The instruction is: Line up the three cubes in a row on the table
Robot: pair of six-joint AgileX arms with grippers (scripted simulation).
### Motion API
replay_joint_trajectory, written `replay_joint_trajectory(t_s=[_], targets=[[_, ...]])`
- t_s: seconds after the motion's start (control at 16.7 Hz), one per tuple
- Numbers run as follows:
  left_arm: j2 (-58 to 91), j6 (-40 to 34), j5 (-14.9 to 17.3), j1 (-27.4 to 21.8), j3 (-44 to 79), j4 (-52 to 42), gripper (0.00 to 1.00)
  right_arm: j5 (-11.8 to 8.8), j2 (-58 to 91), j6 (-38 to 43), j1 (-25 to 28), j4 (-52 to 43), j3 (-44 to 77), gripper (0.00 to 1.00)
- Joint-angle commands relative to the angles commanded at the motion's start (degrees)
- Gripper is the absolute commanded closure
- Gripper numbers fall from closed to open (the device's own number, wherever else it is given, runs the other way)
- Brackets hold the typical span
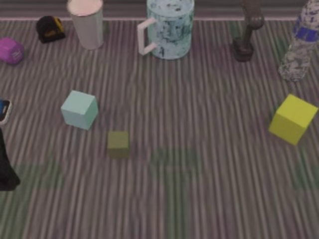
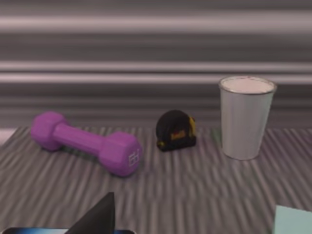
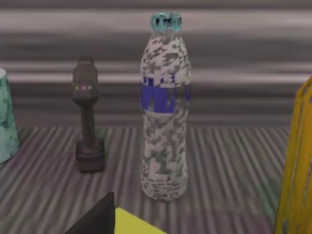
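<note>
Nothing's gathered yet on the striped desk (image 1: pixel 199 199): yellow cube (image 1: pixel 292 119) sits well right of the olive cube (image 1: pixel 118 142), mint cube (image 1: pixel 79 109) just up-left of it. Left tool (image 1: pixel 7 172) waits far left, grip state unclear. Next, I reckon: reach for mint.

Top view: purple dumbbell (image 1: pixel 11 50) cut by left edge; bottle (image 1: pixel 299 47) cut at upper right. Left arm (image 1: pixel 7 169) mostly outside frame at lower left; tool unseen.
</note>
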Motion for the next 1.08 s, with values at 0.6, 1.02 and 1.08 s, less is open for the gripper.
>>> replay_joint_trajectory(t_s=[0.6,1.02,1.08], targets=[[21.68,-6.38,0.16,-5.96,19.45,-13.15,0.0,0.0,0.0,0.0,0.0,0.0,0.0,0.0],[65.14,-16.43,0.01,-15.24,50.23,-35.35,0.0,0.0,0.0,0.0,0.0,0.0,0.0,0.0],[71.06,-17.88,0.02,-16.62,54.58,-38.61,0.0,0.0,0.0,0.0,0.0,0.0,0.0,0.0]])
